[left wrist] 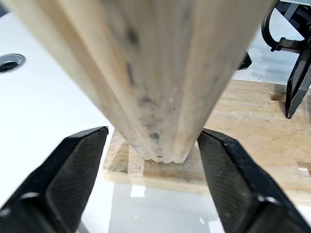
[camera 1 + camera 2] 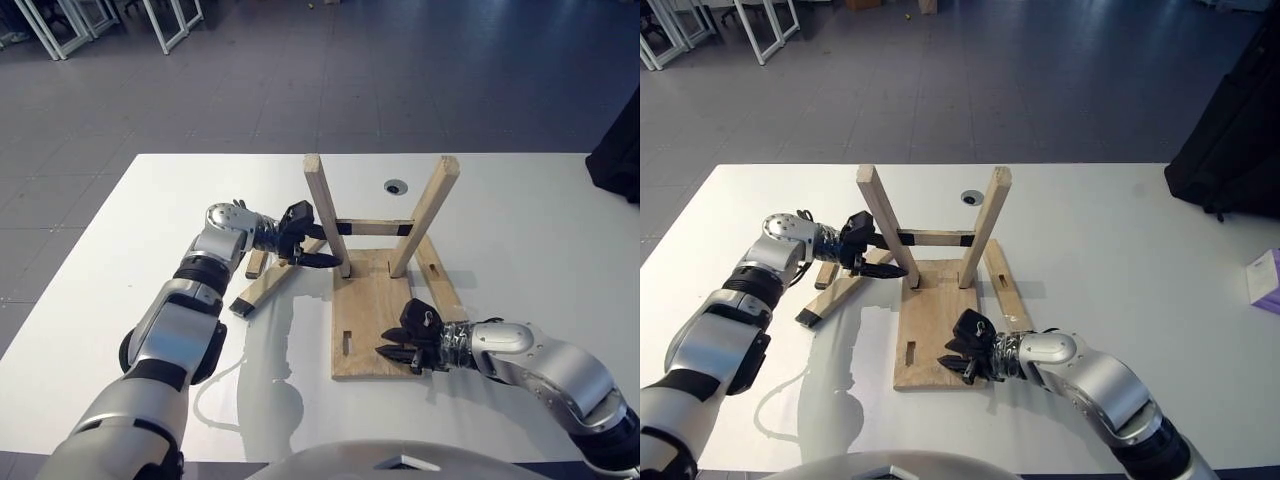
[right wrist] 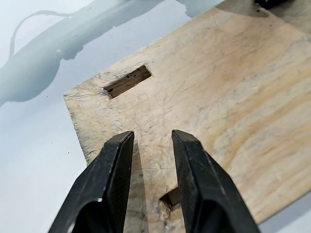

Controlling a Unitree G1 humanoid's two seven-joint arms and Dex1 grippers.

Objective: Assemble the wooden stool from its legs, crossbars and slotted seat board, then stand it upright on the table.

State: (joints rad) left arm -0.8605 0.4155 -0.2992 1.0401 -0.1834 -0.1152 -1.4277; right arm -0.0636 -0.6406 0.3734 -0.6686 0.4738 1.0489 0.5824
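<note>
The slotted seat board [image 2: 372, 318] lies flat on the white table [image 2: 530, 230]. Two legs [image 2: 327, 212] [image 2: 426, 212] stand tilted in its far slots, joined by a crossbar [image 2: 375, 227]. My left gripper [image 2: 306, 247] is open around the lower part of the left upright leg [image 1: 146, 73], one finger on each side, the leg's foot resting at the board's edge [image 1: 160, 174]. My right gripper [image 2: 404, 350] hovers nearly shut over the board's near right corner [image 3: 204, 107], close to two empty slots [image 3: 127, 80], with nothing between its fingers.
A loose leg [image 2: 262, 288] and a short wooden piece [image 2: 256, 264] lie left of the board. Another leg [image 2: 441, 284] lies along the board's right side. A round cable hole [image 2: 396, 186] sits in the table behind. A purple box [image 2: 1265, 280] lies far right.
</note>
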